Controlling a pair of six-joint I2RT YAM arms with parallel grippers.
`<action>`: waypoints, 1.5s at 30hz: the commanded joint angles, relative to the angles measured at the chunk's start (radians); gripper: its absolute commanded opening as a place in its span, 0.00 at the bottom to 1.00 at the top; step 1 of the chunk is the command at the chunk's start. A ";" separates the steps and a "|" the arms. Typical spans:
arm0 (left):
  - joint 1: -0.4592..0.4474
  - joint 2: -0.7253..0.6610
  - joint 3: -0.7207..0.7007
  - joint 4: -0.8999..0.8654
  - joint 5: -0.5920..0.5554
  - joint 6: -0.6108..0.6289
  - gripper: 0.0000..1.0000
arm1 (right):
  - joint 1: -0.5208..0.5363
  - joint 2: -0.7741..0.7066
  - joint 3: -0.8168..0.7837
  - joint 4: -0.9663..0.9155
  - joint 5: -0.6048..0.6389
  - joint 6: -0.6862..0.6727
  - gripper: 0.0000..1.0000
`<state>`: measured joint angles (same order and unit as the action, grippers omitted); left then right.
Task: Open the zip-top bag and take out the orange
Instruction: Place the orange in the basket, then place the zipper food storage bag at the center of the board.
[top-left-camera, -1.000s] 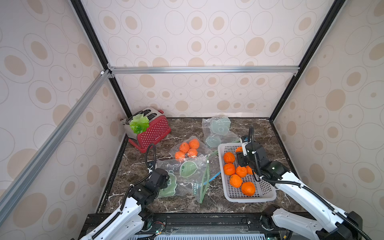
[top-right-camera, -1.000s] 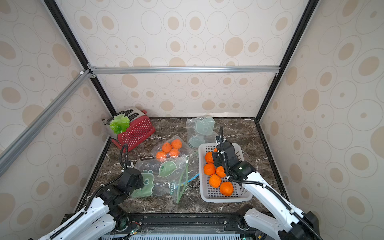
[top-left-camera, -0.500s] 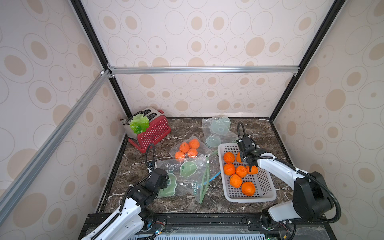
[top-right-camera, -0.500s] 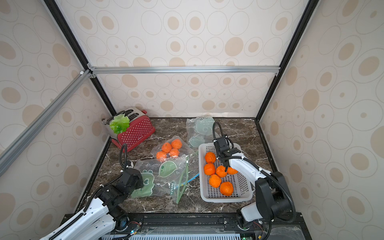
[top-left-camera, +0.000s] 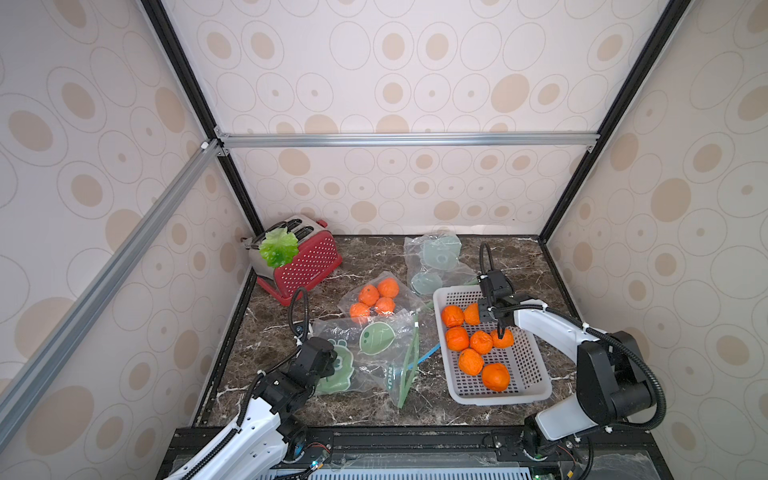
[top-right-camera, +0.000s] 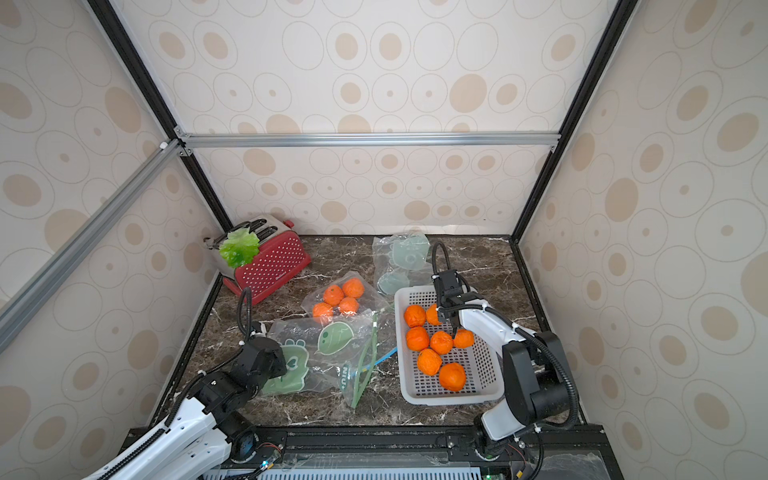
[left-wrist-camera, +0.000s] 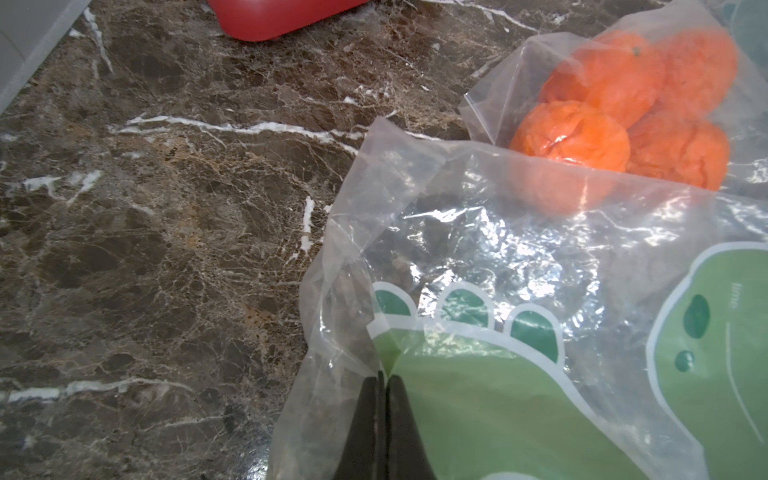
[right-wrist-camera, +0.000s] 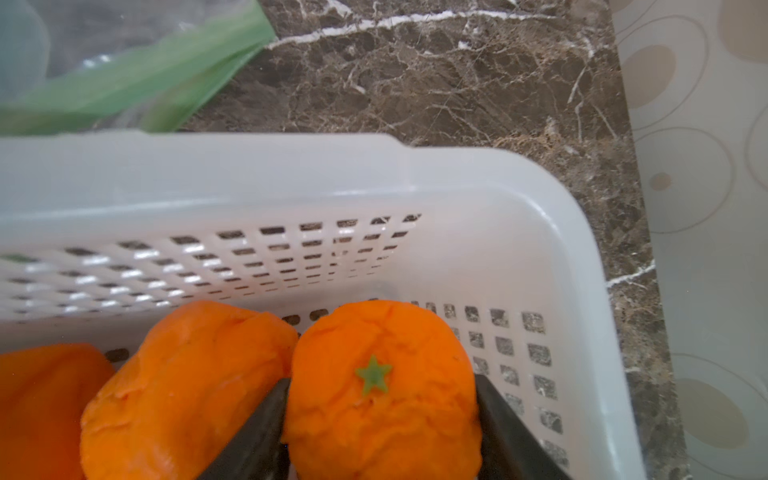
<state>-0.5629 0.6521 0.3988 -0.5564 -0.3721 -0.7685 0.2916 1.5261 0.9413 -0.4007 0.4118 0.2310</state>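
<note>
orange (right-wrist-camera: 382, 399) gripped in my right gripper (right-wrist-camera: 381, 380), low in the basket (right-wrist-camera: 457, 174), left gripper (left-wrist-camera: 384, 378) clamped shut on the zip-top bag (left-wrist-camera: 478, 257): best to open wide, then rise straight.

In the white basket (right-wrist-camera: 540, 199), an orange (right-wrist-camera: 386, 415) (green star-shaped stem) between the right hand's (right-wrist-camera: 382, 380) dark fingers (right-wrist-camera: 257, 436)

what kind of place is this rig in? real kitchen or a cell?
Most likely a staged robot test cell, not a real kitchen: wallpapered panels hung on an aluminium rail, a marble-look tabletop, and a red toaster with a plastic-looking lettuce leaf draped on it.
</note>
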 joint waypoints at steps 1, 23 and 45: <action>-0.003 0.002 0.009 -0.008 -0.016 0.010 0.00 | -0.007 -0.008 -0.002 -0.004 -0.065 0.033 0.69; -0.002 0.016 0.105 0.084 0.055 0.100 0.00 | 0.168 -0.362 -0.058 0.234 -0.719 -0.009 0.79; -0.003 0.133 0.375 -0.399 -0.620 -0.076 0.55 | 0.318 -0.112 0.133 0.202 -0.604 -0.023 0.78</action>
<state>-0.5629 0.7937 0.7670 -0.8677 -0.8589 -0.7963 0.5991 1.3731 1.0405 -0.1791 -0.1997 0.1989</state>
